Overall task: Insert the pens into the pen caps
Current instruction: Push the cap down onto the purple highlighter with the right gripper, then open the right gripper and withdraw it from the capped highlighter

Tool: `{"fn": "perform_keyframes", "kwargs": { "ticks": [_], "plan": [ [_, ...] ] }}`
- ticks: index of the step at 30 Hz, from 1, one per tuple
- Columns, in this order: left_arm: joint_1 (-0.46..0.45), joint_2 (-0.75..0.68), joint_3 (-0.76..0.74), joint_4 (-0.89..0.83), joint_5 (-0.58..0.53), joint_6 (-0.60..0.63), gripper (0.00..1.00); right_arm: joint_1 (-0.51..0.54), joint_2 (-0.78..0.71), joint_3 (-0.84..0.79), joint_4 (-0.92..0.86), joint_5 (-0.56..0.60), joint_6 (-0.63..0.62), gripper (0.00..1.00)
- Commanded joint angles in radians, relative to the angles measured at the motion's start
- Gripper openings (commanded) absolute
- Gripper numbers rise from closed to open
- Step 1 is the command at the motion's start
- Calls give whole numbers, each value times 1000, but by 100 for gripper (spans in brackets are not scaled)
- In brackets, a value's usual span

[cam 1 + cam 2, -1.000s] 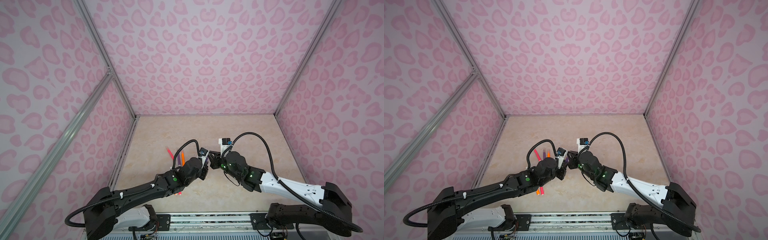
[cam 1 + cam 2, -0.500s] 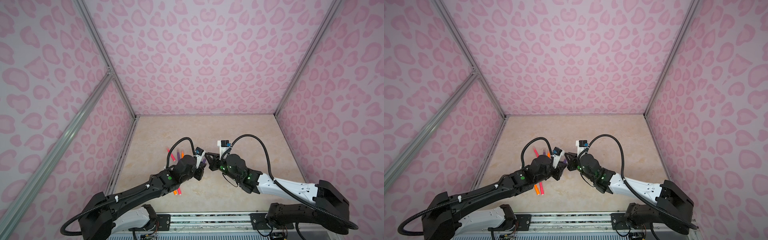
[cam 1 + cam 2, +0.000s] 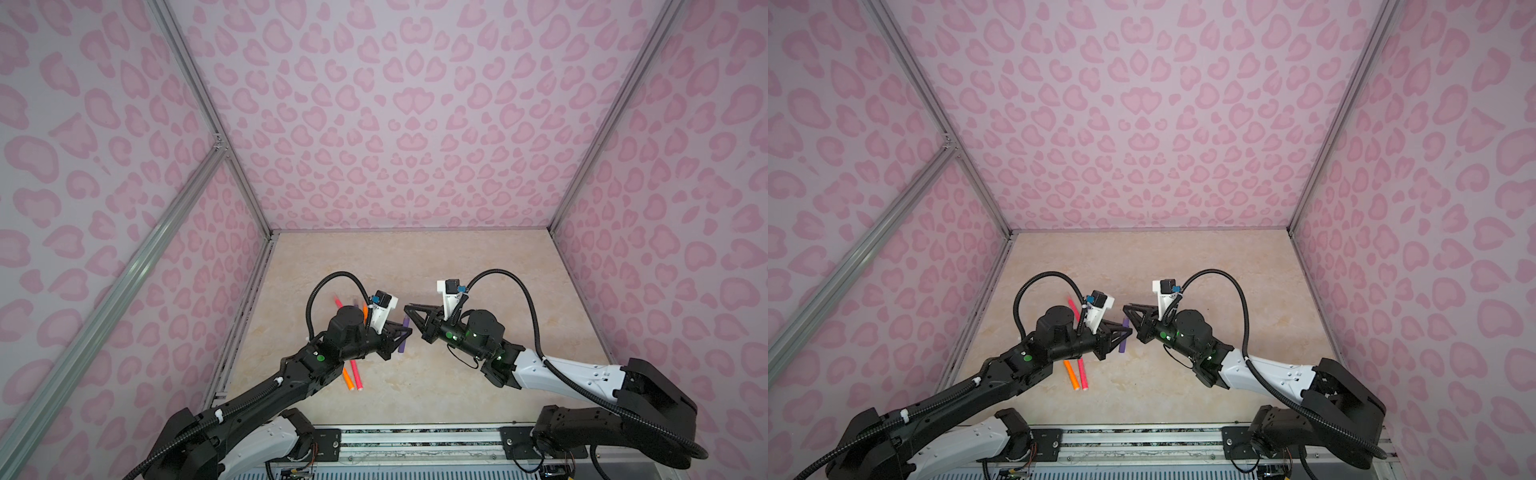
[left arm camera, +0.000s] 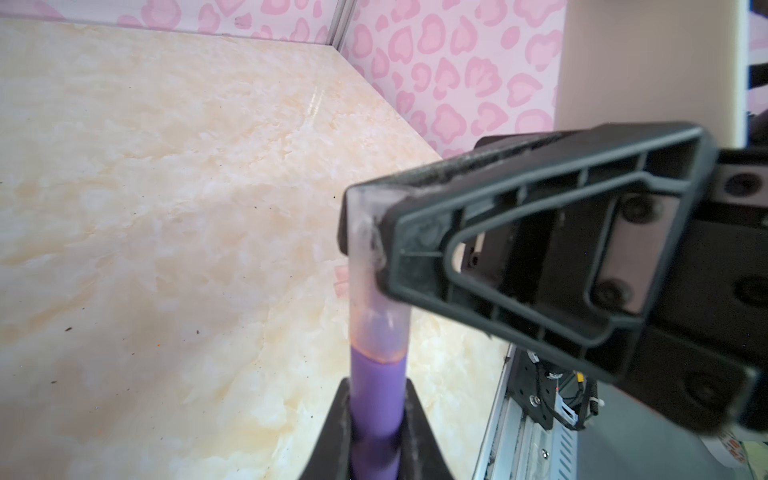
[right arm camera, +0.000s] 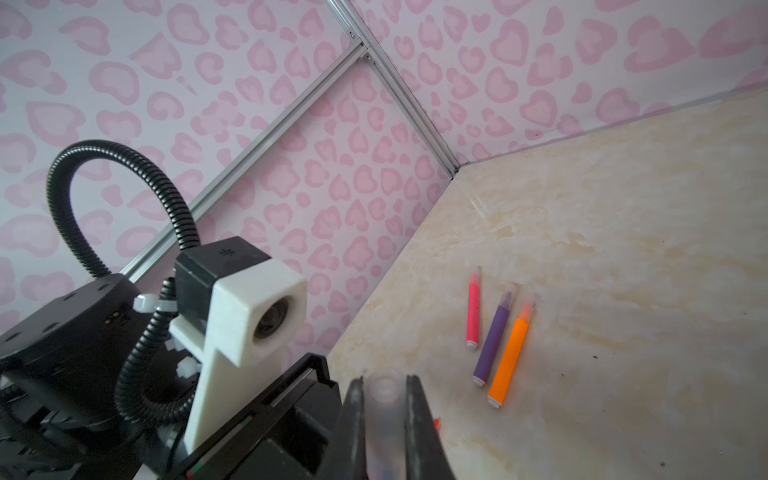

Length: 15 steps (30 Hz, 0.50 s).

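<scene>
My left claw [image 4: 376, 419] is clamped around the barrel of the purple pen [image 4: 377, 386]. It grips around the middle of the barrel, so the tip end sticks out clear of my fingers toward my other arm.

My right claw [image 5: 384, 399] is pinched shut on the pen cap [image 4: 365, 291], a clear tube. It holds the closed end, which leaves the open mouth free to take the tip.

In the left wrist view the cap's mouth sits against the purple barrel, with a faint orange ring at the seam. I judge the cap to be seated, or very nearly so.

In both top views the two claws meet tip to tip in the air above the bench [image 3: 478, 270]. Each one can brace the push of the other there, and nothing drags on the surface.

A row of three pens [image 5: 494, 336], pink, purple and orange, lies flat on the far side of the purple pen and to its left. Their pale ends look capped, so I take them for finished work set out of the way.

A pair of pens [image 3: 356, 376], orange and pink, lies on the near side of the purple pen, partly under my left forearm. I cannot tell whether they are capped.
</scene>
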Motion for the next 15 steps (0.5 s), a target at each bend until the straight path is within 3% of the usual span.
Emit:
{"fn": "perform_keyframes", "kwargs": {
  "ticks": [1,4,7,11,15],
  "plan": [
    [6,12,10,251,13,-29,4,12,-24,-27,-22,-254,8,0],
    [6,32,21,241,23,-22,4,27,-81,-38,-163,-191,-38,0],
    [5,49,42,193,-23,0,4,71,-145,-3,-380,-31,-92,0],
    [-30,52,67,114,-180,48,4,159,-175,80,-601,202,-144,0],
    [-121,50,105,38,-361,122,4,227,-145,152,-729,356,-101,0]
  ]
}}
